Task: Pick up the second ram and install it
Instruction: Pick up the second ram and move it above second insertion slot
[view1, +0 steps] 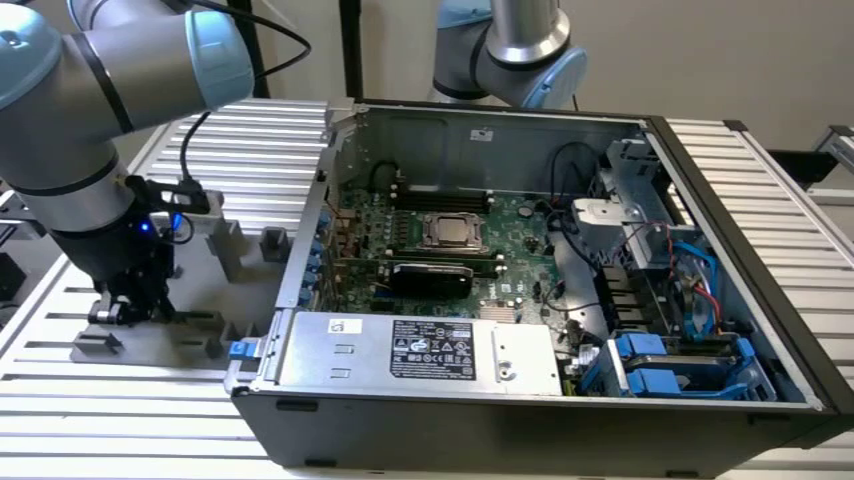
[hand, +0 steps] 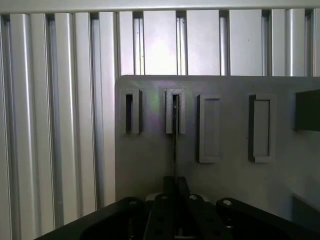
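The hand (hand: 175, 187) looks pinched narrow on the second ram (hand: 174, 145), which stands edge-on with its long axis running straight out from the hand into a slot of the grey holder (hand: 150, 165). On the slatted worktop (view1: 267, 130), hand and holder sit at nine o'clock of the open computer case (view1: 534, 420).

- The case (view1: 534, 420) sits on the desk (view1: 747, 170).
- The motherboard (view1: 514, 235) lies in the case.
- The holder (view1: 220, 290) lies on the desk, at the exterior view's left of the case.
- The ram (hand: 174, 140) stands in a holder slot, one end in the gripper (hand: 175, 182).
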